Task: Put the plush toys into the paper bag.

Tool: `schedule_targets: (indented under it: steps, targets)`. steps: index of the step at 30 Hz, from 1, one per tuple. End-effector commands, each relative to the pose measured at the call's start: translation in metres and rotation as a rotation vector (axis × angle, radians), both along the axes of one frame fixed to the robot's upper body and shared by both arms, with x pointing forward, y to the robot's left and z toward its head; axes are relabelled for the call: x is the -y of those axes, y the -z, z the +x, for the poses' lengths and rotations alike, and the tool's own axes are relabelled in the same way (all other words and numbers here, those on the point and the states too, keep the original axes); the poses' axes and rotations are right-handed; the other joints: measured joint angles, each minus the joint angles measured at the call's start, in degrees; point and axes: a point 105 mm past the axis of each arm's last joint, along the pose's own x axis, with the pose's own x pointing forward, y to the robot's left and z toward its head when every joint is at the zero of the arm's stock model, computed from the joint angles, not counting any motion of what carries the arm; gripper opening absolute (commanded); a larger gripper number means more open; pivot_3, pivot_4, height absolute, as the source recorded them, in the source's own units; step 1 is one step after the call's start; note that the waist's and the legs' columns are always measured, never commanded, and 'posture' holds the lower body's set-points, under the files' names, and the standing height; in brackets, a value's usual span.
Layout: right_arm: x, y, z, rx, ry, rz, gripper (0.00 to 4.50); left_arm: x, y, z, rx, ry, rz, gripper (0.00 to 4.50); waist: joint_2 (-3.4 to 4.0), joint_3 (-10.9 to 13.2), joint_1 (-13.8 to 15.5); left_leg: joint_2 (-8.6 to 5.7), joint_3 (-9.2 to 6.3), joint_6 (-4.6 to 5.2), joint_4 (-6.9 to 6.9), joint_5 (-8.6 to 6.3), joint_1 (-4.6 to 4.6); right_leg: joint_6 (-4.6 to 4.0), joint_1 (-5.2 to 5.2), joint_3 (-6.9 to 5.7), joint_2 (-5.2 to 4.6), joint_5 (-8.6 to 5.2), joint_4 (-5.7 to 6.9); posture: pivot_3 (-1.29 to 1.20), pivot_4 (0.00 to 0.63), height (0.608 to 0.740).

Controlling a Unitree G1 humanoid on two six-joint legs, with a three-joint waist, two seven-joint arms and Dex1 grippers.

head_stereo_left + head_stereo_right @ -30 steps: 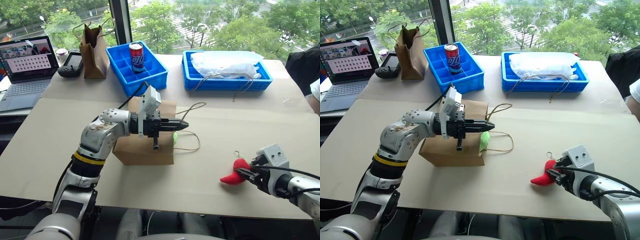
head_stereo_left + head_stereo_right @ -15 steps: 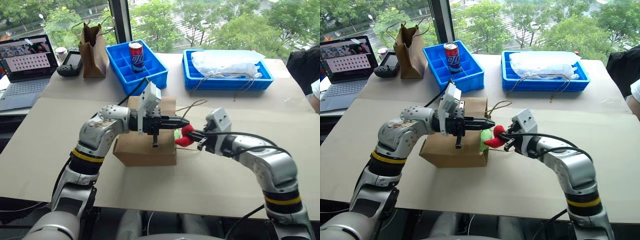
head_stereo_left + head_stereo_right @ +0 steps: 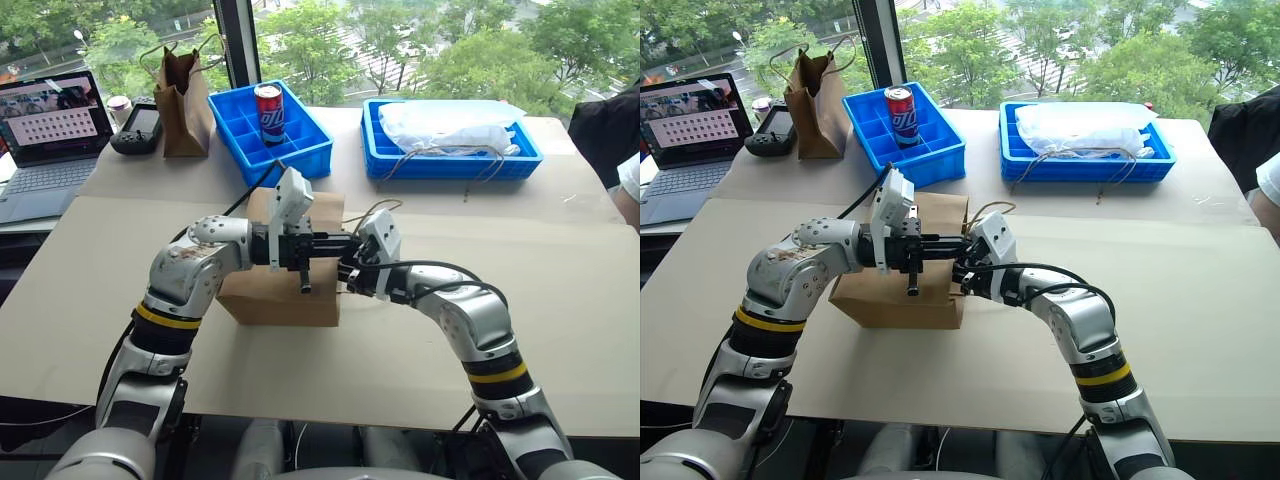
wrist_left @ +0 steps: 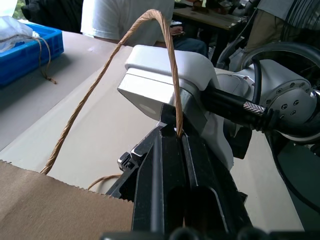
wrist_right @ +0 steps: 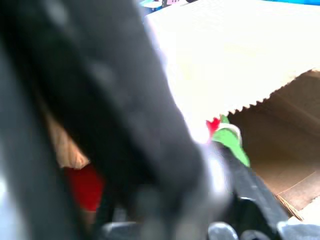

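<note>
Pinching the twine handle [image 4: 167,65] between closed black fingers, the left gripper [image 3: 340,243] points level toward the robot's right and holds the loop up above the mouth of the paper bag [image 3: 280,290]. Right against it, the right gripper [image 3: 348,274] reaches into that mouth from the other side; its fingers are hidden by the bag edge and blurred close up, but they stand partly open, though I cannot tell whether they have hold of anything. In the right wrist view a patch of the red toy [image 5: 85,187] shows beside a finger, and the green toy [image 5: 231,140] lies further in, past the bag's serrated edge, probably on the bag's inner wall.

The bag lies on its side on the cardboard-covered table [image 3: 560,300]. Beyond it stand a blue divided crate [image 3: 300,150] with a soda can [image 3: 270,102], a second blue tray [image 3: 455,160] holding a white plastic bag [image 3: 450,125], and a narrower upright brown bag [image 3: 183,100]. A laptop [image 3: 50,130] sits at the far left.
</note>
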Motion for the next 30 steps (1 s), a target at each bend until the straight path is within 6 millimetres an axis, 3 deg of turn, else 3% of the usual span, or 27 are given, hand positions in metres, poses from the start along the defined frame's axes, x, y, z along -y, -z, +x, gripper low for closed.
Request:
schedule_targets:
  steps: [1,4,10,15,21,30]
  targets:
    - [0.008,-0.005,-0.003,0.042,0.001,-0.02,3.12,0.005,-0.018,-0.009,0.07,0.05,-0.042,0.0,0.0,0.0,0.1,-0.01,0.0,0.0,0.0,0.0,0.0,0.0,0.0,0.0,-0.02,0.0,0.0,0.0,0.15,0.734]
    - [0.034,-0.005,-0.01,0.053,0.037,-0.069,4.09,0.006,-0.013,-0.01,0.086,0.058,-0.019,0.0,0.0,0.0,0.4,-0.02,0.01,0.01,0.0,-0.01,-0.03,0.0,0.02,-0.01,-0.06,0.0,-0.01,0.0,0.15,0.734]
    - [0.09,-0.012,-0.031,0.039,0.125,-0.126,4.09,0.009,-0.011,-0.011,0.096,0.072,-0.016,0.0,0.0,0.0,0.7,-0.02,0.02,0.07,-0.01,-0.04,-0.1,0.01,0.01,0.0,-0.08,0.0,-0.12,0.0,0.15,0.734]
    - [0.112,-0.007,-0.042,0.082,0.173,-0.257,4.09,0.009,-0.009,-0.01,0.097,0.076,-0.011,0.0,-0.01,0.0,0.2,0.01,0.01,0.06,-0.02,-0.04,0.04,-0.01,0.05,0.08,0.04,-0.01,-0.08,0.0,0.15,0.734]
    - [0.109,0.023,-0.035,0.227,0.151,-0.511,4.09,0.007,-0.01,-0.008,0.108,0.081,-0.003,0.0,-0.02,0.0,-0.2,-0.01,0.1,0.06,-0.02,-0.04,0.1,0.01,0.06,0.23,0.05,-0.02,-0.1,0.0,0.15,0.734]
    - [0.098,0.047,-0.012,0.398,0.141,-0.666,4.09,0.0,-0.013,-0.005,0.116,0.054,0.001,0.0,-0.02,0.0,0.0,-0.03,0.13,0.06,-0.01,-0.03,0.11,0.03,0.06,0.25,0.04,-0.02,-0.09,0.0,0.15,0.734]
